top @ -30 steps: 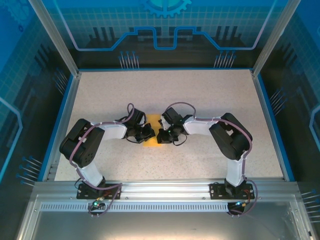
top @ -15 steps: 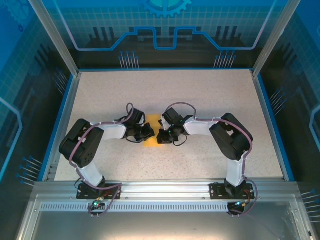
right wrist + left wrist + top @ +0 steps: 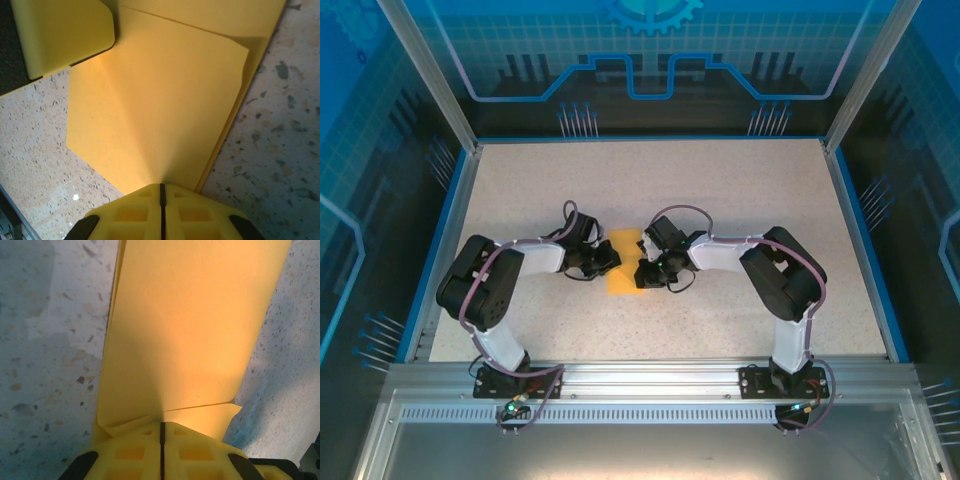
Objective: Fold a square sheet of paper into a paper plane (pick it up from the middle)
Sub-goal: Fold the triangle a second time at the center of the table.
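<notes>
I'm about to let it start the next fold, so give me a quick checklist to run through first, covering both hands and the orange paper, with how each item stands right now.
1. Grip of left hand on the paper: not ok, jaws not yet closed on its edge.
2. Grip of right hand on the paper: ok, jaws closed on the opposite edge.
3. Hands apart from each other: ok, paper shows between them in the top view.
4. Folded layers flush: not ok, in the right wrist view the top layer's corner stops short of the layer beneath.
5. Paper well inside the table: ok, near its middle.
6. Crease pressed flat: cannot tell.
</notes>
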